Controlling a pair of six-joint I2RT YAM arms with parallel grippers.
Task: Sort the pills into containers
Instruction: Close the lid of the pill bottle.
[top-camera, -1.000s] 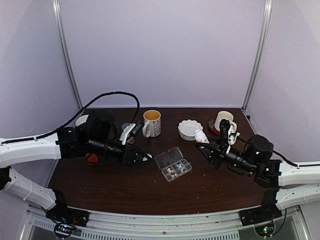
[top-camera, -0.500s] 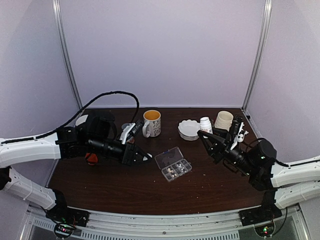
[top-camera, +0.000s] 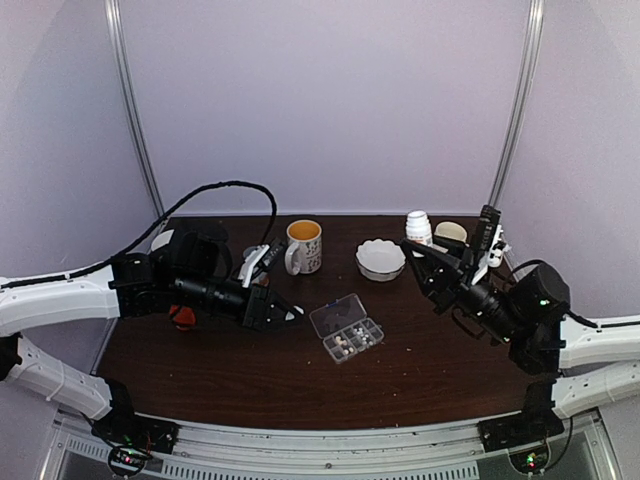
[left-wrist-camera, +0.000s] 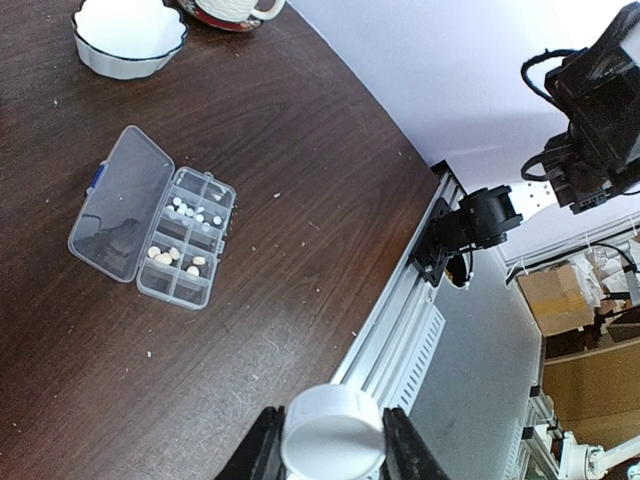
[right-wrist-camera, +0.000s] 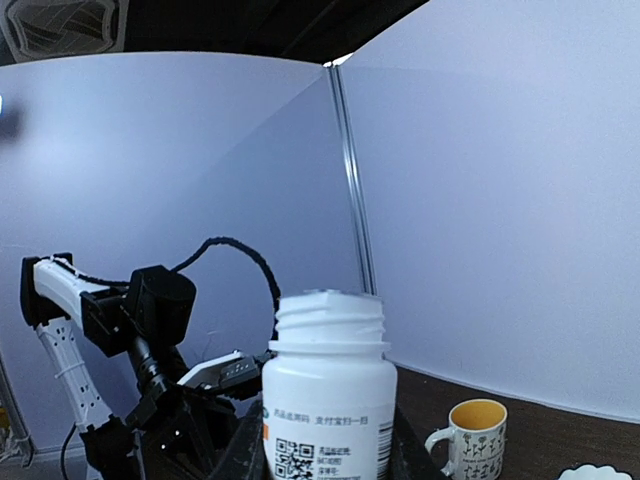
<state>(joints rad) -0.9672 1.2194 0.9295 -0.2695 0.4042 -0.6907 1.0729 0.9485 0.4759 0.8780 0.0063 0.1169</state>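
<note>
The clear pill box (top-camera: 334, 314) lies open at the table's middle, its lid folded back toward the far left. Its containers (left-wrist-camera: 187, 288) sit in two rows. Whitish pills (left-wrist-camera: 193, 212) lie in two compartments and tan pills (left-wrist-camera: 164, 257) in two others. My left gripper (top-camera: 291, 315) hovers just left of the box, shut on a white cap (left-wrist-camera: 333, 436). My right gripper (top-camera: 421, 246) is raised over the back right, shut on an uncapped white bottle (top-camera: 418, 227) that stands upright, label (right-wrist-camera: 326, 432) facing the right wrist camera.
A yellow-lined mug (top-camera: 304, 246) and a white scalloped bowl (top-camera: 381, 259) stand behind the box. A pale cup (top-camera: 451, 232) sits at the back right behind the right arm. A red object (top-camera: 183, 317) lies under the left arm. The metal rail (left-wrist-camera: 402, 328) borders the table's near edge.
The right arm has lifted the white bottle up and back from beside the bowl, turning it upright. The left arm and its cap have stayed still.
</note>
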